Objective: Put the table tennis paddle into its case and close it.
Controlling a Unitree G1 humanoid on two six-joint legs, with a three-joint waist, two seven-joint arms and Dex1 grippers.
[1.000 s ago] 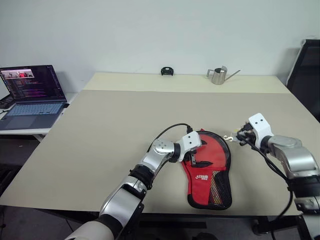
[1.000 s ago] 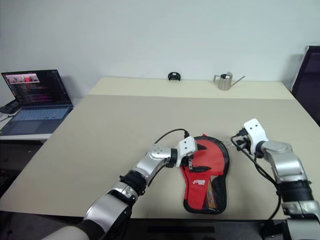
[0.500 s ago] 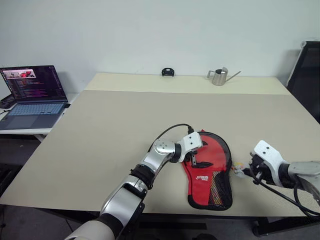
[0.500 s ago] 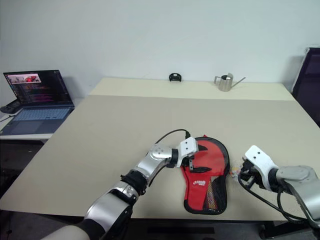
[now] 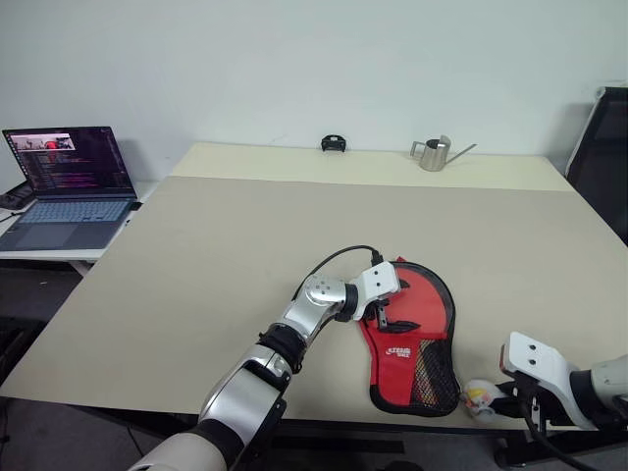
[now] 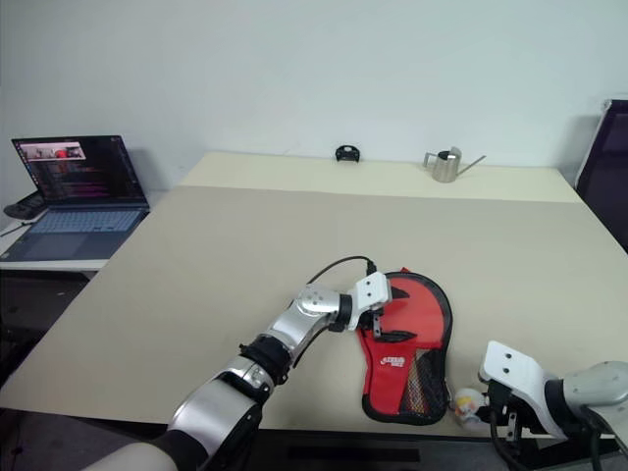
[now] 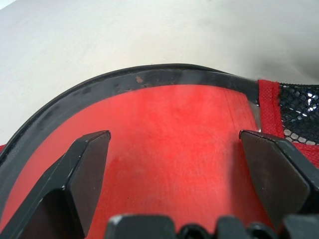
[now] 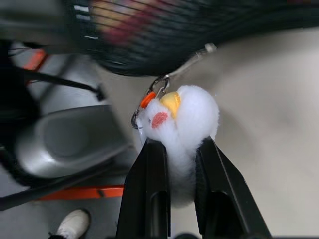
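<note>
The case (image 5: 420, 312) lies flat near the table's front edge, red face up, with its white logo and black mesh end toward me. My left gripper (image 5: 384, 316) rests open on the red face (image 7: 169, 144), one finger (image 7: 89, 154) on each side. My right gripper (image 8: 182, 149) is shut on a white fluffy charm (image 8: 187, 119). A small clasp links the charm to the case's zipper edge. In the head views the charm (image 5: 478, 397) sits at the table's front edge beside the mesh end. The table tennis paddle is hidden; only blurred stripes show behind the mesh.
An open laptop (image 5: 69, 186) stands on a side table at the left. A metal watering can (image 5: 432, 153) and a small black object (image 5: 334, 143) sit at the table's far edge. A black chair (image 5: 603, 147) stands at the right.
My right gripper has drawn back from beside the case's round end to the table's front edge by the mesh end, taking the charm with it. The left gripper has stayed put.
</note>
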